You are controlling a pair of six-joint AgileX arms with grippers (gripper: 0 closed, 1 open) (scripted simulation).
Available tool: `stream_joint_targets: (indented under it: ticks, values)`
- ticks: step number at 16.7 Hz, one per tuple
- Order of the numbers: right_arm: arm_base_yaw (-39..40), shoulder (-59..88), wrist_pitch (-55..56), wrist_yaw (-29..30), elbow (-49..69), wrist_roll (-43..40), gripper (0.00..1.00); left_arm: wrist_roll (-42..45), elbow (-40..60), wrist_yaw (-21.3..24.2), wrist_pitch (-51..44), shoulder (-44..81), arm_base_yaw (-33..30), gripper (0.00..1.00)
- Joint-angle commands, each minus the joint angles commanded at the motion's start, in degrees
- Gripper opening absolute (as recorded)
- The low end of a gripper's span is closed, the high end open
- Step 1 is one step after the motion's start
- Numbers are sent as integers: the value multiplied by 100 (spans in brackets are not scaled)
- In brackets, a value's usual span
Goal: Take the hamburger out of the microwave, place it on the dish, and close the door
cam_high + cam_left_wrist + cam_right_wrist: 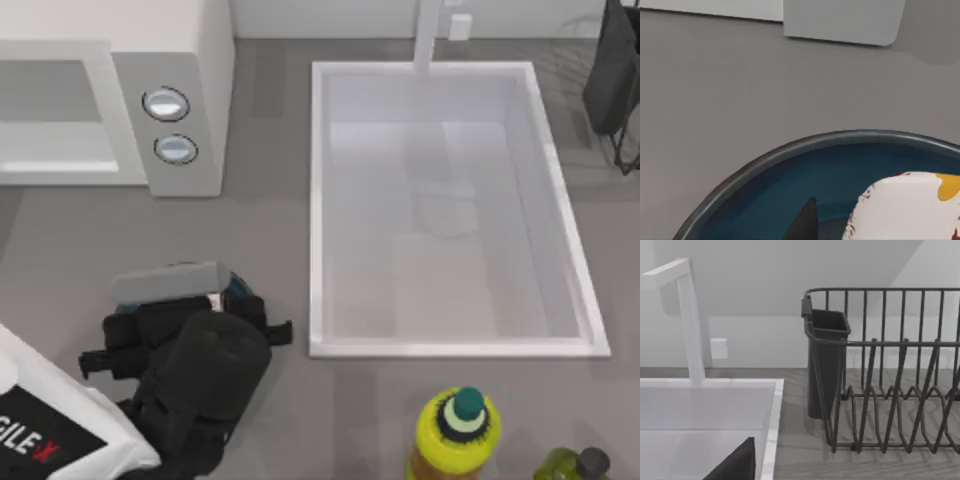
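Note:
The microwave (185,60) stands at the back left, its front cavity (50,120) open and bare; the door is out of view. My left gripper (213,300) hangs low over the dish (240,290), whose blue edge peeks out from under the arm. In the left wrist view the hamburger (905,210), in white wrapping with orange patches, sits within the rim of the dish (790,150). Its underside is cut off, so I cannot tell whether it rests on the bowl's floor. The microwave's lower edge (840,20) lies beyond the bowl. My right gripper (615,70) is out of the top view, facing the sink's right edge and the dish rack.
A large white sink (320,200) with a faucet (428,35) fills the table's middle and right. A dark dish rack (880,370) stands right of the sink. A yellow bottle (455,435) and a green bottle (575,465) stand at the front right.

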Motion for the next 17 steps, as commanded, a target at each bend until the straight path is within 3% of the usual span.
stream_joint_targets:
  ticks: [5, 17]
  values:
    - [0, 0, 0, 0, 0, 0, 100, 48, -11, 41, 91, 91, 45, 0]
    - [0, 0, 0, 0, 0, 0, 100, 48, -11, 41, 91, 91, 45, 90]
